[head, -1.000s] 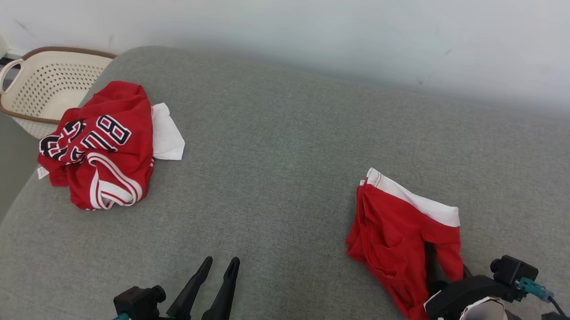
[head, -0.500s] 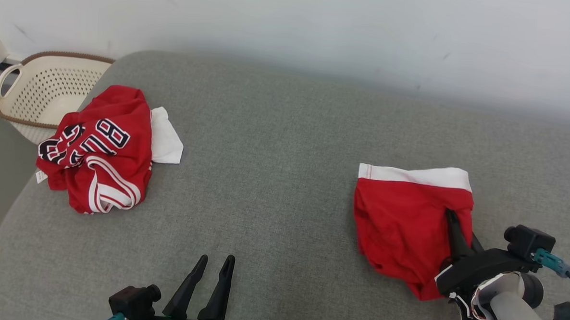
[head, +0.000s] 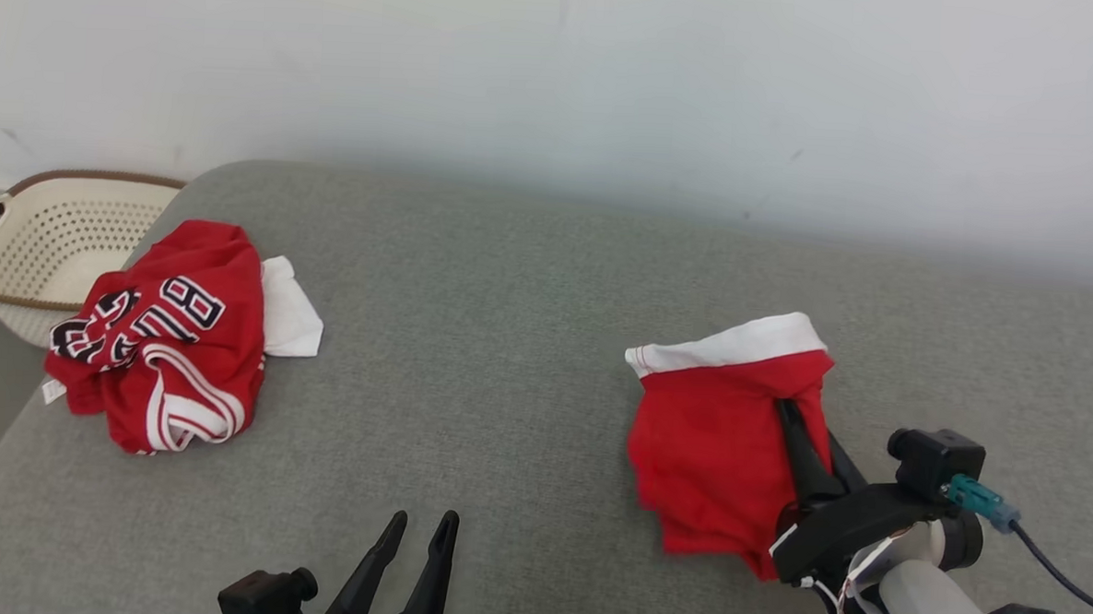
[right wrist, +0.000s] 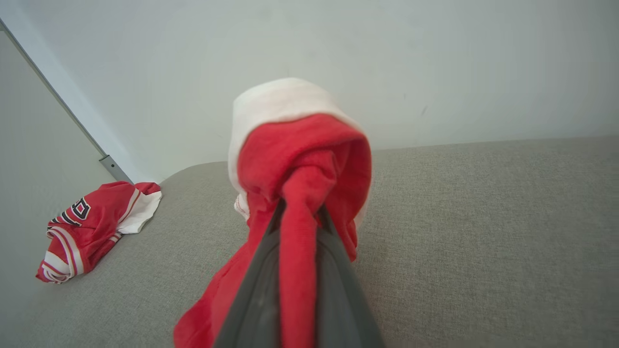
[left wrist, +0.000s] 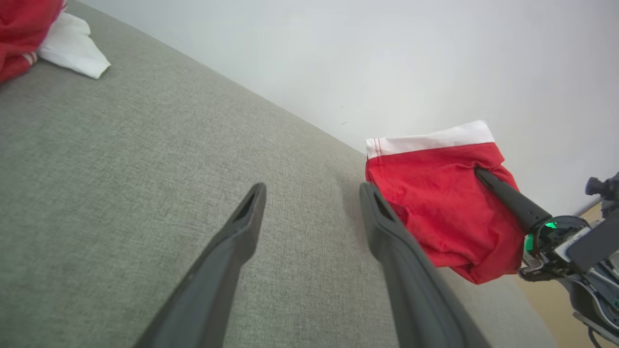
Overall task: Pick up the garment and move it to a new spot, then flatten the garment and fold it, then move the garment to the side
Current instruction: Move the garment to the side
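**Head view.** The right gripper is clenched on a red fabric garment with a white waistband, which is bunched over the right part of the grey woven cushion. The left gripper stands at the near edge, fingers spread, grasping nothing. A crumpled red jersey with white trim lies far left, beside a cream perforated basket.

**Left wrist view.** The spread fingers frame bare cushion. The garment hangs to their right.

**Right wrist view.** A red fold is pinched between the closed fingers, with the white band uppermost.
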